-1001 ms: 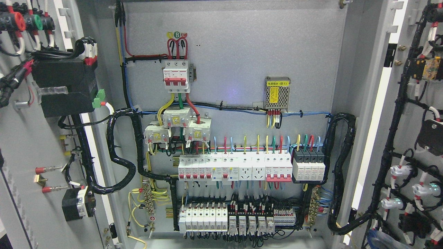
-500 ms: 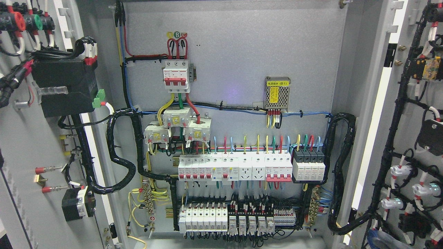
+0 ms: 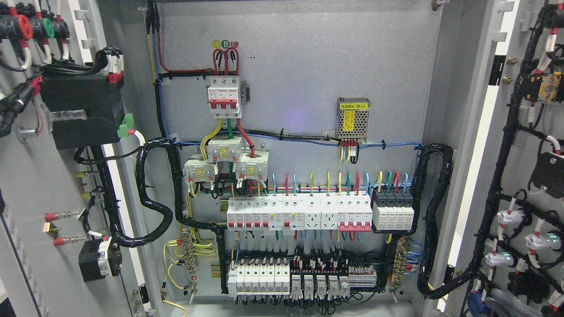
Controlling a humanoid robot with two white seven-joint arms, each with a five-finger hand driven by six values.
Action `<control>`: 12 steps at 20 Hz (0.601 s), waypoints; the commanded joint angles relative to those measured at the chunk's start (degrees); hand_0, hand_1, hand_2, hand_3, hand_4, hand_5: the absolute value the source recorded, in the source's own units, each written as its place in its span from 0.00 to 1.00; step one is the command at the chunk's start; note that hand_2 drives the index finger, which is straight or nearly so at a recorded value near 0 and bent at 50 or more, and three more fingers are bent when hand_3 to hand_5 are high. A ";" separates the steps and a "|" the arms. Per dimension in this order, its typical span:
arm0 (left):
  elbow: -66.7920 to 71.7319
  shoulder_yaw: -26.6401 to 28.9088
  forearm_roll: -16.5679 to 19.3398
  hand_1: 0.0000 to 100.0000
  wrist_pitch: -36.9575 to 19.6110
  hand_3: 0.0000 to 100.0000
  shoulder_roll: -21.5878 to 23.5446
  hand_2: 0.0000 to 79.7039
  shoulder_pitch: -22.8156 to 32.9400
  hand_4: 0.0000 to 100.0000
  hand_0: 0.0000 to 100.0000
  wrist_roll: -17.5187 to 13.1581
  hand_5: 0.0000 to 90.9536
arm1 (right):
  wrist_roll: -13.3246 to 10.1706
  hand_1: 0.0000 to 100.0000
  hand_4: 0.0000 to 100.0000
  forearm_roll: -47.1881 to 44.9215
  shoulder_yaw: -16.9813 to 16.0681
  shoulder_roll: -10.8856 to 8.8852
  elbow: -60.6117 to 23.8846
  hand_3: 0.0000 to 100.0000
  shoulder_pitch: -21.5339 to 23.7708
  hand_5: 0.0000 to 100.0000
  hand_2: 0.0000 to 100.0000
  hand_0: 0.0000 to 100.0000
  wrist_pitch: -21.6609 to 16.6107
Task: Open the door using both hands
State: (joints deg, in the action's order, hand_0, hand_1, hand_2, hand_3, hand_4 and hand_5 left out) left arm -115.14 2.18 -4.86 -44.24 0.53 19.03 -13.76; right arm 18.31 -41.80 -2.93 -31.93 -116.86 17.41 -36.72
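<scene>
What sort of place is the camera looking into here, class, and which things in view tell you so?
Most likely the inside of an electrical control cabinet, both doors swung open: a row of circuit breakers, a small mesh-cased power supply, and black wire looms running to each door.

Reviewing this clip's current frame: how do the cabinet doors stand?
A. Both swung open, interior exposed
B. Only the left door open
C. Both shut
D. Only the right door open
A: the left door and the right door both stand swung outward with their wired inner faces showing, and the back panel with its row of breakers is fully exposed; part of the right robot hand is in view.
</scene>
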 commanded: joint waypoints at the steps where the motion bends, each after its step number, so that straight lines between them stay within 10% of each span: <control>1: -0.61 6.43 -1.46 0.00 -25.02 0.00 -0.62 0.00 0.30 0.00 0.00 0.22 0.00 | -0.21 0.00 0.00 -0.12 -2.08 0.82 0.76 0.00 1.49 0.00 0.00 0.38 -0.10; 12: -0.52 12.84 -6.91 0.00 -25.10 0.00 0.17 0.00 0.83 0.00 0.00 0.22 0.00 | -0.21 0.00 0.00 -2.85 -3.05 2.23 0.76 0.00 3.16 0.00 0.00 0.38 -0.10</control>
State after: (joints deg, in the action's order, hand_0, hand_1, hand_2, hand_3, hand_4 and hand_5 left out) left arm -115.53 8.59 -9.09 -44.27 0.19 19.65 -13.50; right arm 18.13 -43.74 -4.64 -30.62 -116.37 19.96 -36.75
